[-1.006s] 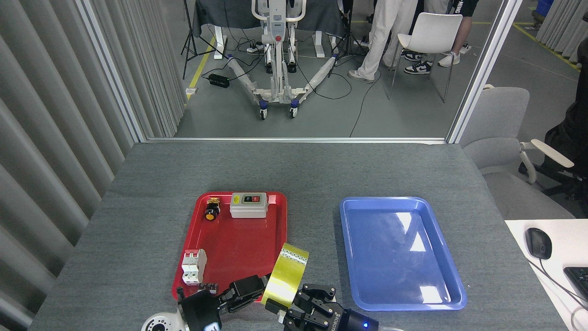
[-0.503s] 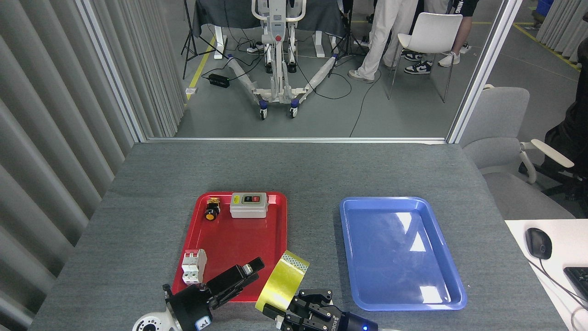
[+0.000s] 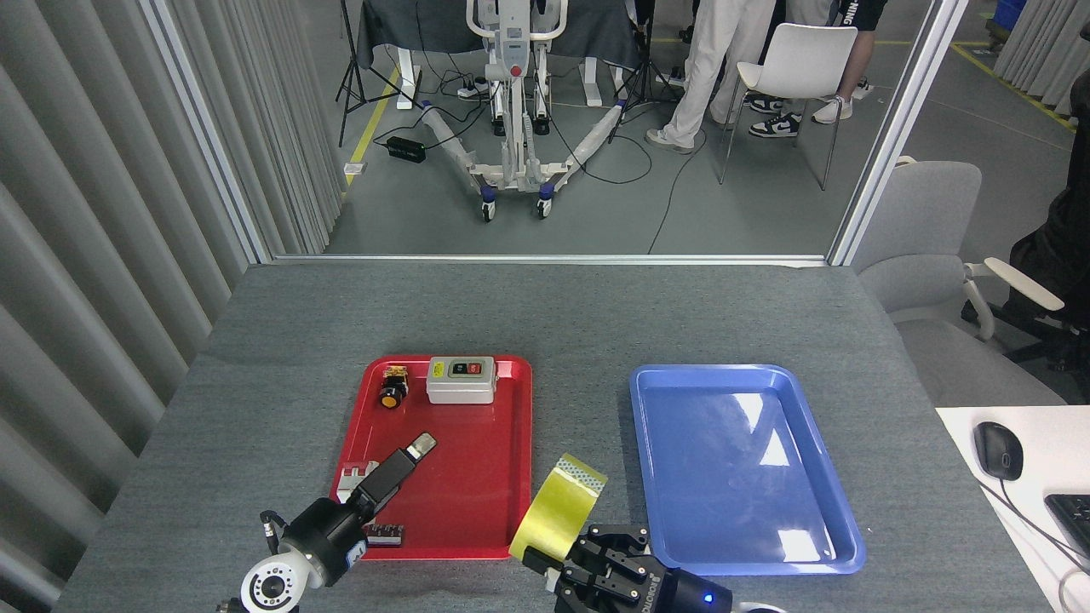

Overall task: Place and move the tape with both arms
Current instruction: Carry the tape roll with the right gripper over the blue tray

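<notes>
One glossy yellow tape roll (image 3: 558, 509), tilted on edge, sits clamped in the right gripper (image 3: 588, 569) between the one red tray (image 3: 509, 443) and one blue tray (image 3: 656, 477). The left gripper (image 3: 400, 472) holds nothing; its opening is unclear.

Setting: a robotics laboratory or test bay. Indicators: grey felt-covered work table (image 3: 596, 315) enclosed by ribbed partition panels (image 3: 102, 196); concrete floor with yellow marking lines (image 3: 375, 115); wheeled equipment stand (image 3: 513, 128) with trailing cables; tripod (image 3: 353, 68); office chairs (image 3: 924, 247).
</notes>
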